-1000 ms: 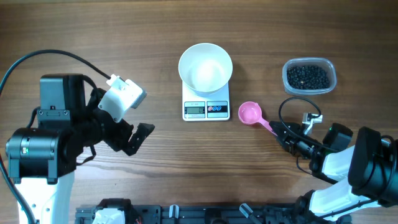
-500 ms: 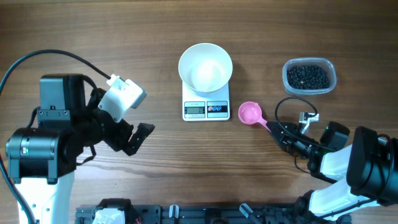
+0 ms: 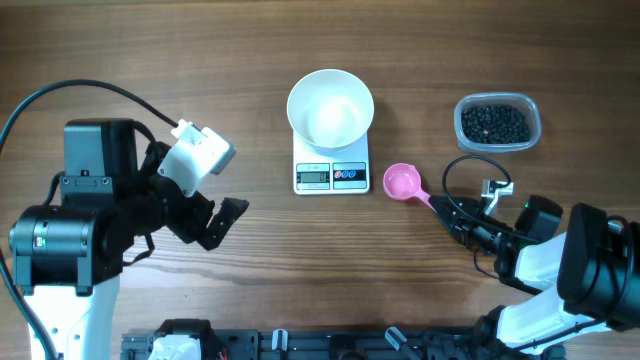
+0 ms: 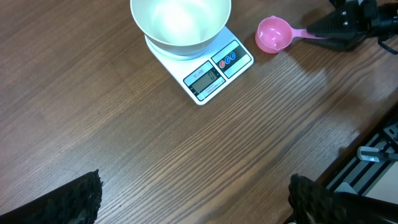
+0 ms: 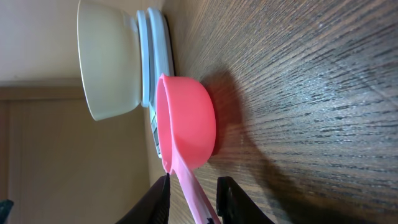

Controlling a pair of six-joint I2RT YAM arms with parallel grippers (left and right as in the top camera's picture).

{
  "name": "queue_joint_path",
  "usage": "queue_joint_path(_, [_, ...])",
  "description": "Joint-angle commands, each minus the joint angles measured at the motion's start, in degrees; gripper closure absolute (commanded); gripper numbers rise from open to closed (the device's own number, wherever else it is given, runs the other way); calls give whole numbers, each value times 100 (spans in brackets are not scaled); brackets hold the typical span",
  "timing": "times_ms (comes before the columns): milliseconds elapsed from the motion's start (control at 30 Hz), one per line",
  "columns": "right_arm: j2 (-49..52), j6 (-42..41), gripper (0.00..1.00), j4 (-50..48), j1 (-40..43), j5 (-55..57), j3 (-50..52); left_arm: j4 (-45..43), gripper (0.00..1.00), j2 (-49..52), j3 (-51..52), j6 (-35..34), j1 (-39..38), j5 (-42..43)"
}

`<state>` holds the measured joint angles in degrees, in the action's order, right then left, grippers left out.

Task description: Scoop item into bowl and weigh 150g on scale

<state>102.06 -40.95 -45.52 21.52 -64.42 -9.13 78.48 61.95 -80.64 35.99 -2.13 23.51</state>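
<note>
- Black fingers (image 5: 231, 198) of the right end effector (image 5: 194, 182) stand on either side of the pink scoop's handle (image 5: 198, 202), low over the counter (image 3: 200, 60).
- Its jaws are narrowly spread. One finger sits right against the handle, while a thin strip of wood grain shows between the handle and the other, so nothing is pinched.
- In the overhead view the right end effector (image 3: 455, 215) points up and to the left from the lower right corner, with its tip at the end of the handle.
- The pink scoop (image 3: 402, 181) lies on the counter with its round cup just right of the scale and its handle running down and to the right. The cup holds nothing.
- The left end effector (image 4: 193, 208) hangs above bare wood at the left side, well apart from everything, with its jaws spread wide and empty. Its textured fingertips (image 4: 81, 199) show only at the two lower corners of the left wrist view.
- The scale (image 3: 332, 175) sits at the middle of the counter, with its grey display and three round buttons facing the robot.
- The bowl (image 3: 330, 108) stands on the scale's platform, covering its far part, and the white inside is bare.
- The item (image 3: 493, 123), a mass of small black pieces, fills the clear tub (image 3: 533, 110) near the far right edge, beyond the right arm and well apart from the bowl.
- A black cable (image 3: 447, 178) loops up from the right arm, between the scoop and the tub.
</note>
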Motion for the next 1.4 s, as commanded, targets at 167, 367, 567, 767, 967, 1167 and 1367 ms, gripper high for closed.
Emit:
queue_joint_path(167, [96,4,78,-42,-31,-55,35,4,0,-17,-92,109,39,90])
queue_joint_path(367, [96,7,86,-52,-31,-59,35,4,0,-17,-92,109,39,90])
queue_joint_path(567, [96,44,89,-52,-31,-59,35,4,0,-17,-92,109,39,90])
queue_joint_path(767, [96,-20,96,-321,-31,-330,35,4,0,-17,-92,109,39,90])
queue_joint_path(967, [87,-1832,95,-1910,-28,-1342,35,4,0,-17,-92,109,39,90])
queue_joint_path(1167, [83,-4553,95,-4955,221,-1965,35,4,0,-17,-92,109,39,90])
queue_joint_path(1367, [-275,-4975,95,-4937,815,-2328,-120,4,0,-17,-92,109,39,90])
